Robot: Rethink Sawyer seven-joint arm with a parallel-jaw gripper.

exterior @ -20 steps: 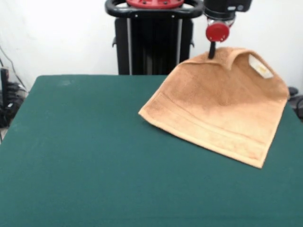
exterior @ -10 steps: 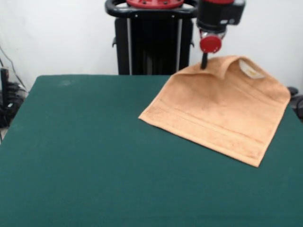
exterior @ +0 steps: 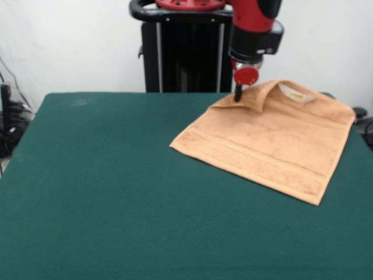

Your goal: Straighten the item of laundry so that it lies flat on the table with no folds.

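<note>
The tan-orange towel lies on the right part of the dark green table, spread at an angle. Its far edge is still raised in a small hump with a turned-over fold, where the white label shows. My gripper comes down from the red and black arm and is shut on the towel's far corner, just above the table. The towel's border bands run along the near left edge. The right corner reaches the table's right edge.
The robot's black pedestal stands behind the table's far edge. Cables and dark gear sit off the table at the left. A dark object shows at the right edge.
My gripper has moved down and to the left with the towel's far corner. The lifted far part of the towel has sunk toward the table and lies much flatter.
</note>
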